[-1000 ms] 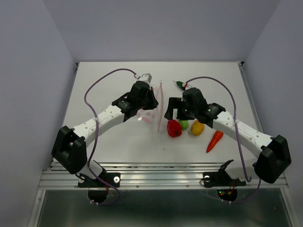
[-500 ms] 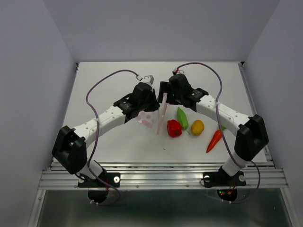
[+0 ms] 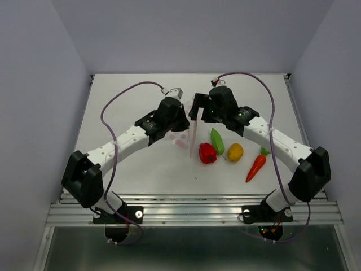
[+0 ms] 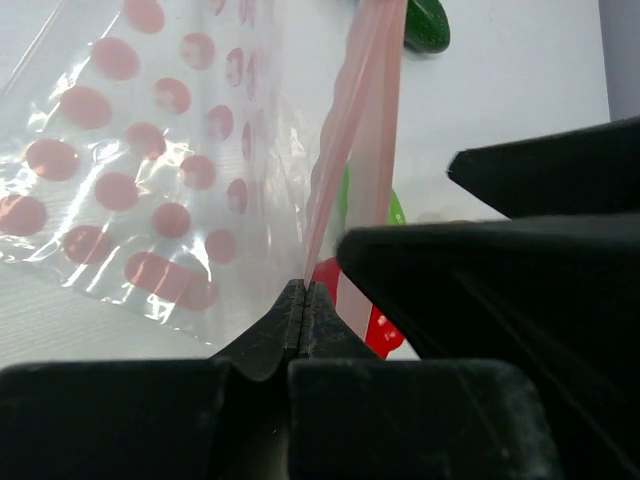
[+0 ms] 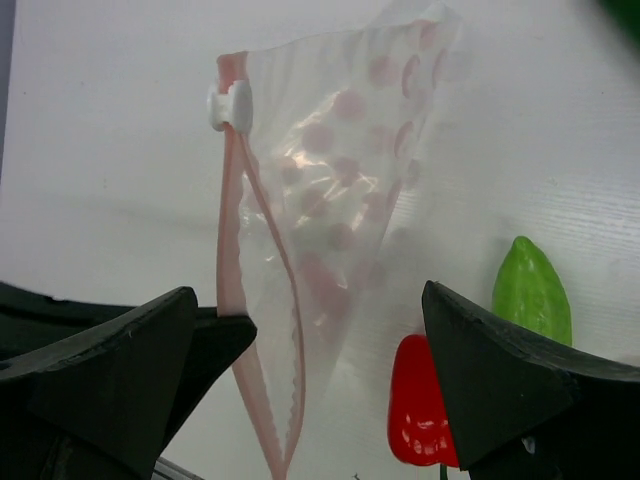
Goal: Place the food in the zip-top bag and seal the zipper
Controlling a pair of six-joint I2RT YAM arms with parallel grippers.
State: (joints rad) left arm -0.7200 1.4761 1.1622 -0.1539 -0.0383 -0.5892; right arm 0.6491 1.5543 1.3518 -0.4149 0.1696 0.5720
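My left gripper point(image 4: 303, 292) is shut on the pink zipper point(image 4: 360, 120) of the clear, pink-dotted zip-top bag point(image 4: 150, 180) and holds that edge up off the table. The right gripper point(image 5: 310, 380) is open and faces the bag point(image 5: 340, 200), whose mouth gapes slightly below a white slider point(image 5: 230, 105). From above, the right gripper point(image 3: 195, 112) is at the bag's far end, close to the left gripper point(image 3: 183, 125). The food lies to the right of the bag: red pepper point(image 3: 207, 153), light green pod point(image 3: 217, 140), yellow-orange piece point(image 3: 235, 152) and carrot point(image 3: 256, 166). The dark green cucumber point(image 4: 425, 25) shows only in the wrist views.
The white table point(image 3: 130, 96) ends at a metal rail point(image 3: 192, 212) in front. Grey walls stand on three sides. Purple cables point(image 3: 121, 93) arch over both arms.
The right arm has swung from beside the pepper to the back, and its open gripper now faces the bag's far end. The left gripper has kept its hold and barely moved.
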